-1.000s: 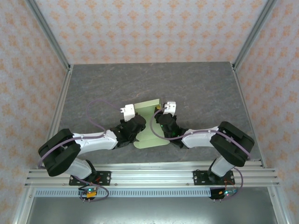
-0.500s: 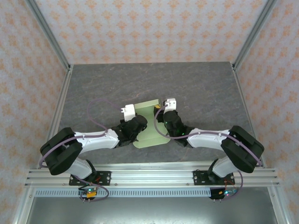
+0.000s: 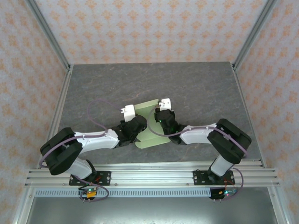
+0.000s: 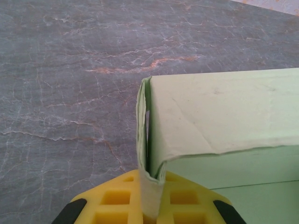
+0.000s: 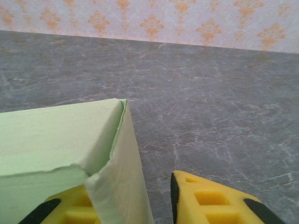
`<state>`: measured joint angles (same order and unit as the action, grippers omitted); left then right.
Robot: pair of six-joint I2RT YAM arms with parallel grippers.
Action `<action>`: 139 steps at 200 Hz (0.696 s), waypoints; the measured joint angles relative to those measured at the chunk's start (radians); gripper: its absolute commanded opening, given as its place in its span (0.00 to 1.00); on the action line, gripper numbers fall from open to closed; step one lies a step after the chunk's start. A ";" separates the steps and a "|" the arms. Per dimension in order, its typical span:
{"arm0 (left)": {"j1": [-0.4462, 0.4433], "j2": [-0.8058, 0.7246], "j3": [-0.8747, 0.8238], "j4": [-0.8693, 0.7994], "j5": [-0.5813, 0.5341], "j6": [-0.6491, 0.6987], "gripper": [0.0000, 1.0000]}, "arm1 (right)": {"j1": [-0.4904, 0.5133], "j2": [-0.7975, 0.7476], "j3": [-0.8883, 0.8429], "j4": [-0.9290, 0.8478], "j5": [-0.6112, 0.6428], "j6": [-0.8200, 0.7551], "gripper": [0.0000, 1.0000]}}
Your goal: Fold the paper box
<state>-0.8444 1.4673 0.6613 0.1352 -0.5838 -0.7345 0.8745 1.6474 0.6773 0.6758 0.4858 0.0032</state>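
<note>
The paper box (image 3: 150, 138) is pale green card, partly folded, lying mid-table between both grippers. My left gripper (image 3: 140, 125) comes in from the left. In the left wrist view its yellow fingers (image 4: 112, 200) pinch a doubled card edge, and the gripper (image 4: 152, 198) is shut on it while a raised box panel (image 4: 224, 112) spreads to the right. My right gripper (image 3: 160, 124) is at the box's right side. In the right wrist view it (image 5: 152, 207) stands open, with a side wall of the box (image 5: 124, 177) resting against its left finger (image 5: 70, 207) and its right finger (image 5: 210, 200) apart.
The grey marbled table (image 3: 201, 88) has free room behind and to both sides of the box. Aluminium frame rails (image 3: 149, 176) run along the near edge, and patterned walls (image 3: 149, 28) enclose the rest.
My right gripper has shifted a little left against the box. The box has swung slightly, its lower part moving right. The left gripper keeps its hold in place.
</note>
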 measured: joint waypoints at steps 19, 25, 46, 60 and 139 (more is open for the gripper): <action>0.000 0.000 0.002 -0.001 0.008 -0.010 0.00 | 0.033 0.035 0.018 0.031 0.092 -0.006 0.16; 0.000 0.000 0.004 -0.002 0.009 -0.014 0.00 | 0.045 0.047 0.028 0.035 0.132 -0.007 0.18; 0.001 0.000 0.007 0.000 0.013 -0.030 0.00 | 0.077 0.094 0.072 0.048 0.269 0.002 0.20; 0.002 0.006 0.010 0.008 0.022 -0.036 0.00 | 0.087 0.118 0.091 0.051 0.332 0.030 0.20; 0.005 0.014 0.011 0.020 0.037 -0.050 0.00 | 0.079 0.074 0.034 0.063 0.298 0.126 0.44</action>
<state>-0.8398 1.4818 0.6727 0.1551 -0.5465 -0.7841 0.9535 1.7210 0.7113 0.7387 0.7837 0.1295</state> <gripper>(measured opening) 0.081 0.406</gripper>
